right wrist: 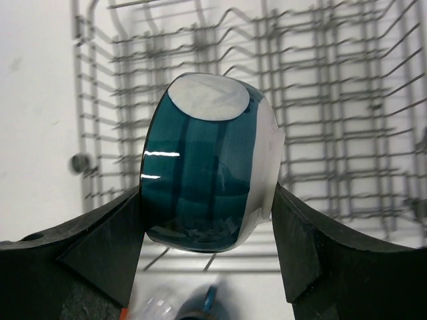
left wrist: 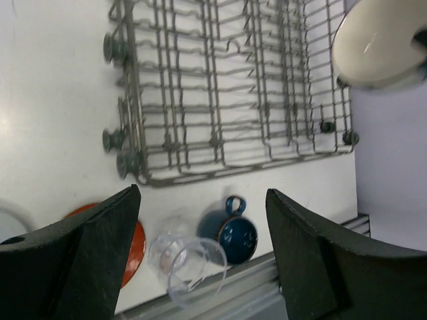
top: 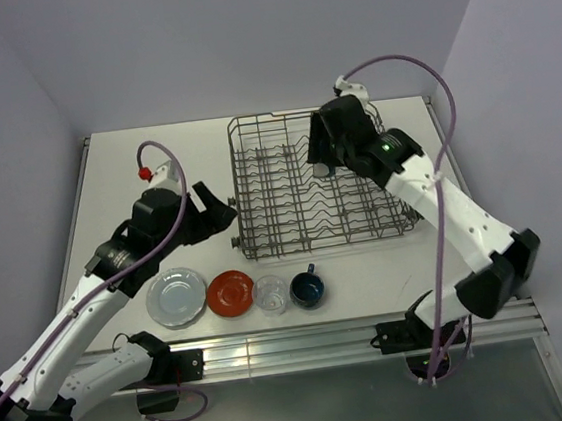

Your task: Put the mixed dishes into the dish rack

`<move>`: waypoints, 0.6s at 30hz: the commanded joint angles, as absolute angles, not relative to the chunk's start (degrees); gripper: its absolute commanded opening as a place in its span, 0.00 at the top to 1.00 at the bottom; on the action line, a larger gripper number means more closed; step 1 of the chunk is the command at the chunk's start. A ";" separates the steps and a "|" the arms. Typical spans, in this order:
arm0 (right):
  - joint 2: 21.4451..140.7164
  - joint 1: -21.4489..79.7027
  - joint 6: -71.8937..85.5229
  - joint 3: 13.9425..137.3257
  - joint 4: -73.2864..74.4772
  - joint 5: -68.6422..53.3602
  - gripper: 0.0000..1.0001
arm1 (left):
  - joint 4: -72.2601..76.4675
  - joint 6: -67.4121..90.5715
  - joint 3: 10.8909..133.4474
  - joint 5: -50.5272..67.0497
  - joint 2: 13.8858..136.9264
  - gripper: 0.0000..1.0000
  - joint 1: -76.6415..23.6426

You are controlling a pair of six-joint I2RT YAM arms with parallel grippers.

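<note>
The dish rack (top: 291, 209) stands at the middle back of the table. My right gripper (top: 321, 154) hangs over its right half, shut on the cream bowl (right wrist: 200, 180), whose dark teal outside faces the wrist camera; the bowl (left wrist: 380, 43) also shows in the left wrist view. In a row near the table's front edge lie the pale blue-grey plate (top: 177, 297), the red-orange plate (top: 232, 292), the clear glass tumbler (top: 271, 294) and the dark blue mug (top: 307, 289). My left gripper (top: 216, 209) is open, just left of the rack and above the plates; nothing is between its fingers (left wrist: 100, 233).
The rack's small wheels (left wrist: 113, 140) face the left arm. A metal rail (top: 305, 347) runs along the table's front edge, close in front of the row of dishes. Walls close in the table on the left, back and right.
</note>
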State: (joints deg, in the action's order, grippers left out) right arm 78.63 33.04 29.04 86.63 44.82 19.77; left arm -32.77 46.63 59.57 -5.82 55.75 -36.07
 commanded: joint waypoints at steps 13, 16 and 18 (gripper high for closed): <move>110.62 25.93 7.75 109.15 38.06 46.13 1.00 | -30.76 46.85 51.42 2.37 47.11 0.22 -36.21; 117.49 25.75 3.62 112.84 37.79 51.40 1.00 | -30.32 46.49 49.58 3.51 47.46 0.23 -36.21; 121.79 25.66 1.77 115.38 37.79 55.00 1.00 | -29.36 46.49 47.82 4.57 47.55 0.24 -36.21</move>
